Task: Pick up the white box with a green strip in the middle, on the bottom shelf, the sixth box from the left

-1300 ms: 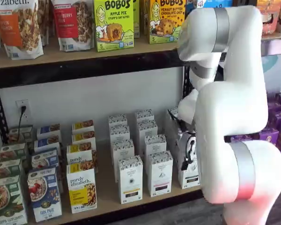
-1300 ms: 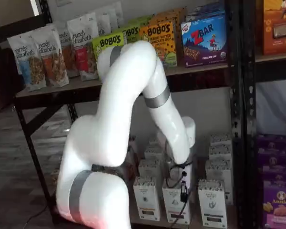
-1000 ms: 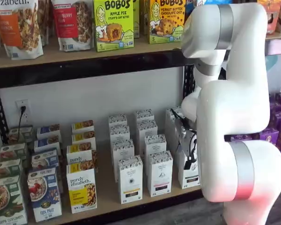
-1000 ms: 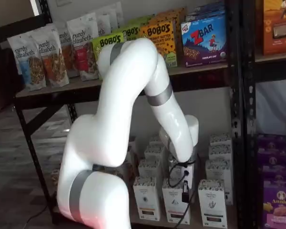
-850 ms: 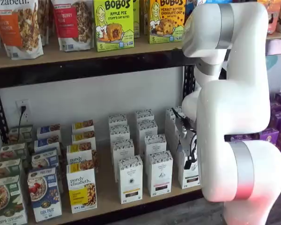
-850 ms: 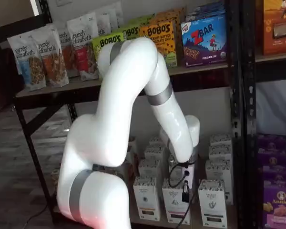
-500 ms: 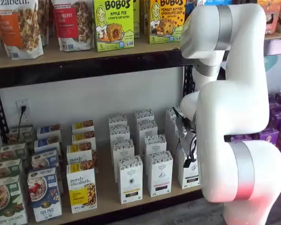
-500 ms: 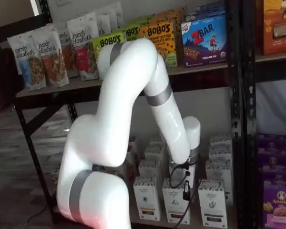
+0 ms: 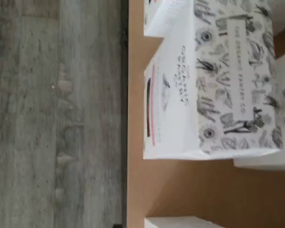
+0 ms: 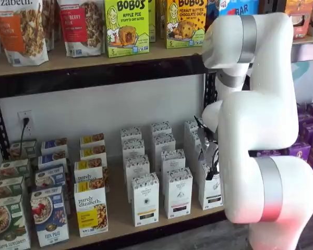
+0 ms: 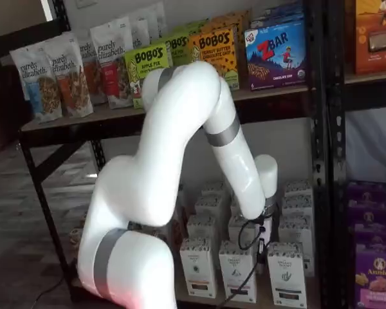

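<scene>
wrist: carton [image 9: 204, 85] lies sideways in frame, dark strip toward shelf edge, can't tell if target | shelf: wrist shifted right since half a second ago; white box [image 10: 211, 191] [image 11: 286, 275] upright, long axis vertical, front row of bottom shelf [image 10: 120, 216] | arm folded, elbow high; gripper [image 10: 208, 156] [image 11: 264, 239] above, jaws fully spread, empty

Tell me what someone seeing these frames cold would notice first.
The big white arm fills the foreground in both shelf views, bent down toward the bottom shelf and hiding part of the rows of white boxes there. In the wrist view one white box with a black-speckled top stands close up at the board's front edge. Above, bright BOBO'S packs line the upper shelf.
</scene>
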`<action>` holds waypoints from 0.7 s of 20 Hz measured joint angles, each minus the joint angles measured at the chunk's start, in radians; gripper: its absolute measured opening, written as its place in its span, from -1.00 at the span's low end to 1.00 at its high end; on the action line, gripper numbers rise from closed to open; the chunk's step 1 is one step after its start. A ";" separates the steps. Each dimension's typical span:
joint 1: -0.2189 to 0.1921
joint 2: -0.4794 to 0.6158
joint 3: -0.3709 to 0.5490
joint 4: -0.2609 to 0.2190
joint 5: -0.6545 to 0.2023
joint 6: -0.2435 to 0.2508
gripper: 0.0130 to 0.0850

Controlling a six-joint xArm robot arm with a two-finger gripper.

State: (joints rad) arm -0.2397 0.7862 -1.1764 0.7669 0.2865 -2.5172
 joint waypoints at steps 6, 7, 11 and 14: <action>-0.023 0.052 -0.075 -0.137 0.007 0.107 1.00; -0.026 0.057 -0.081 -0.157 0.006 0.123 1.00; -0.040 0.087 -0.116 -0.295 0.013 0.236 1.00; -0.041 0.107 -0.143 -0.331 0.019 0.269 1.00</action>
State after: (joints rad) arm -0.2807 0.8935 -1.3193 0.4356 0.3055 -2.2481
